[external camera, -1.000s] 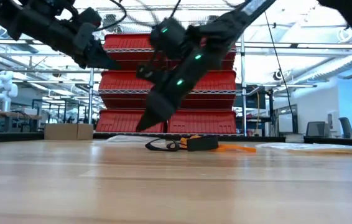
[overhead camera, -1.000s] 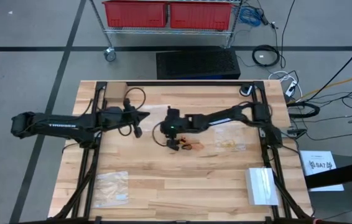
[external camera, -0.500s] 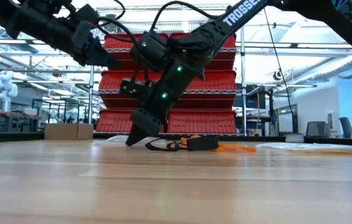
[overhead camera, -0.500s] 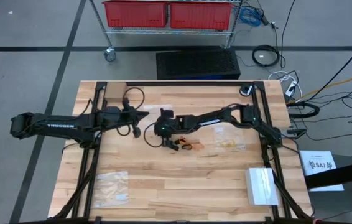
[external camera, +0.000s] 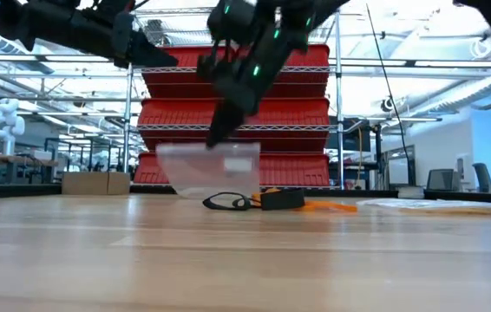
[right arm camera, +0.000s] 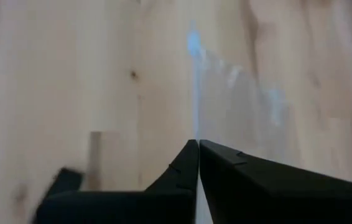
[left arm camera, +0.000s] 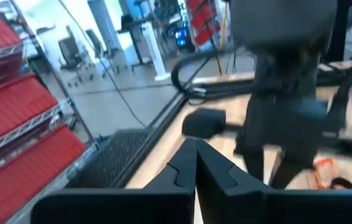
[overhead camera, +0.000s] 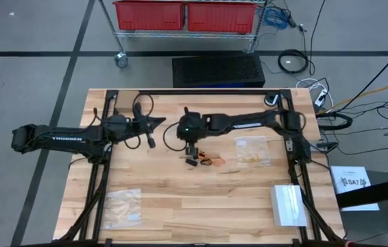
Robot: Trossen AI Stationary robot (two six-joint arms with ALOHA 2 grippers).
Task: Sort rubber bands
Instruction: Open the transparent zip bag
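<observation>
Rubber bands (overhead camera: 206,161): small heap of thin loops, black and orange, flat on the wood table (overhead camera: 201,206) near centre; in the low view (external camera: 250,202) a black loop and an orange strip show beside a dark lump that can't be made out. Indiv. bands too small to count. Right gripper (overhead camera: 191,145) sits just above and beside the heap, off the table, not touching the bands; fingers pressed together, pinching the top edge of a clear bag (external camera: 209,169). Bag is thin, glossy, near see-through film, hanging limp below the tips with its lower edge close to the table; in the high view it can't be made out. Right wrist view shows the film (right arm camera: 238,112) running from the closed tips, blurred. Left gripper (overhead camera: 158,122) raised, well apart to the left, fingers (left arm camera: 182,171) shut, nothing held. Other clear bags lie flat: one w/ tan contents (overhead camera: 252,151) to the right, one (overhead camera: 123,208) at front left. Table is pale plank, visible grain.
</observation>
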